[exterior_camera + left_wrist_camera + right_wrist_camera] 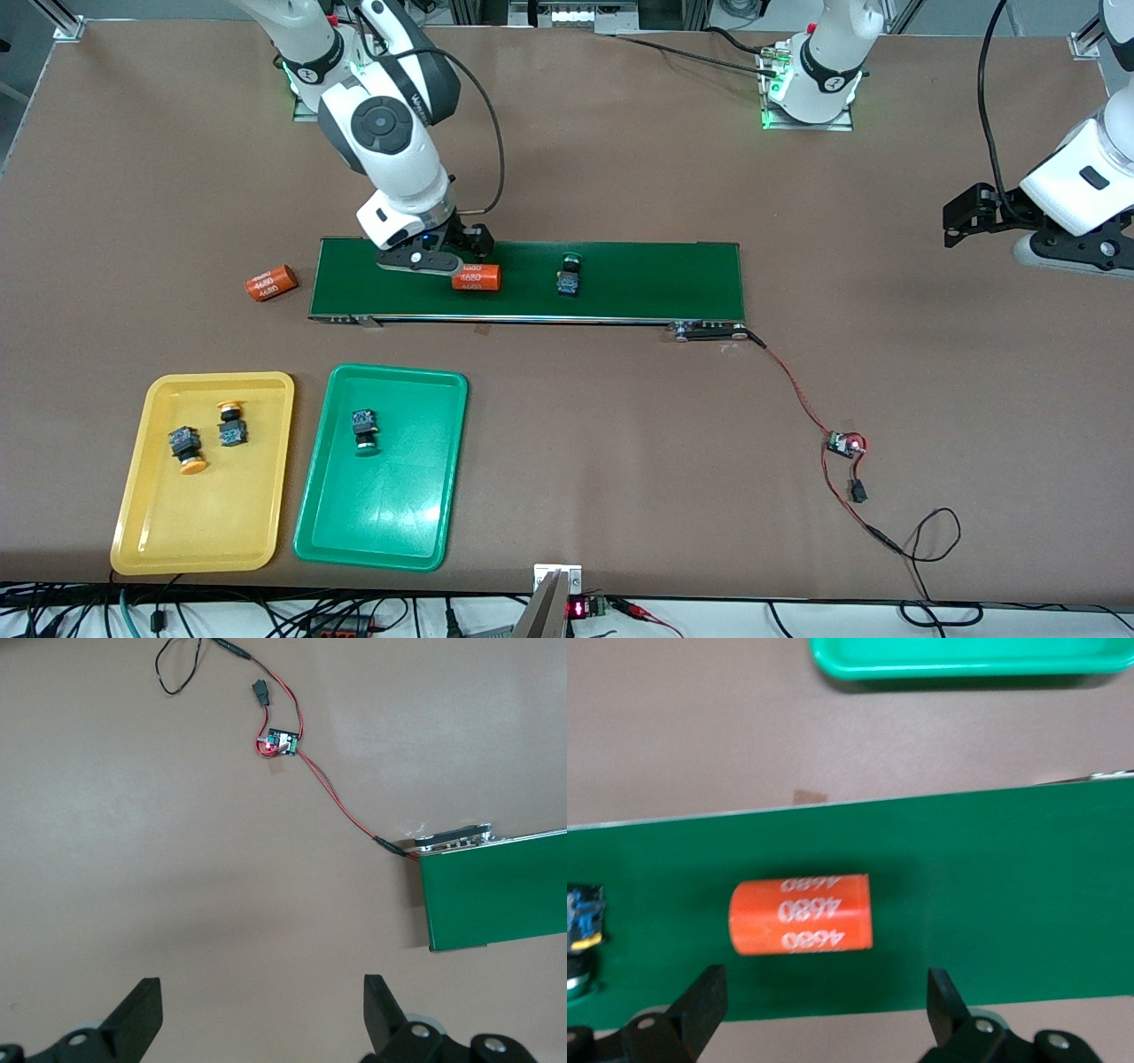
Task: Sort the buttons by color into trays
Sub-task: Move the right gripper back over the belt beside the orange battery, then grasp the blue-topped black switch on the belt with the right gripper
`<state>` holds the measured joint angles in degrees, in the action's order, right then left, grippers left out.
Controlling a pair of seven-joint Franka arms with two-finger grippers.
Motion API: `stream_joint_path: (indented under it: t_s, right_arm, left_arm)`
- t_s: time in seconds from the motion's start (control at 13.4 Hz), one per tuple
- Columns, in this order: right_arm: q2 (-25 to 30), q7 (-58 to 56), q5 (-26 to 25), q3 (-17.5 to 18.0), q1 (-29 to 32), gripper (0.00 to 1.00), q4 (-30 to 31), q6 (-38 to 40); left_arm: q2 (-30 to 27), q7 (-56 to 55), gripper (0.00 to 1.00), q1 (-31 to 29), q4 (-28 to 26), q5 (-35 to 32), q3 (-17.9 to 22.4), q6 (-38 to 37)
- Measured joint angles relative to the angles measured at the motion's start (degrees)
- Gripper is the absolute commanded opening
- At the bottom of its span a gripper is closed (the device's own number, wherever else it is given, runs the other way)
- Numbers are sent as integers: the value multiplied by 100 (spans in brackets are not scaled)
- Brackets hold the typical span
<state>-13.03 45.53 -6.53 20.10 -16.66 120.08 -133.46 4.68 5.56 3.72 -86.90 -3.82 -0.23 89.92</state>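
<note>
One green-capped button (569, 275) lies on the dark-green conveyor belt (638, 279); its edge shows in the right wrist view (583, 921). Another green button (364, 430) lies in the green tray (416, 523). Two yellow-orange buttons (186, 447) (232, 425) lie in the yellow tray (142, 514). My right gripper (440, 255) (825, 983) hangs open over the belt's end toward the right arm, right by an orange cylinder (477, 278) (802, 914), holding nothing. My left gripper (961, 217) (262, 988) waits open over bare table off the belt's other end.
A second orange cylinder (270, 283) lies on the table just off the belt, toward the right arm's end. A red-and-black cable runs from the belt to a small circuit board (846, 444) (282, 742). The green tray's rim (966, 660) shows in the right wrist view.
</note>
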Motion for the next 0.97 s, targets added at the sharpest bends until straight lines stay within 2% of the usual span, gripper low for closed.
stream_joint_path:
  t_s: [0.3, 0.97]
  right_arm:
    - [-149, 7, -268, 78, -2, 100, -1, -74]
    - [-257, 7, -276, 97, 1, 100, -17, -265]
  left_arm:
    - [0, -7, 100, -6, 12, 0, 17, 0]
    - [0, -15, 100, -11, 23, 0, 33, 0]
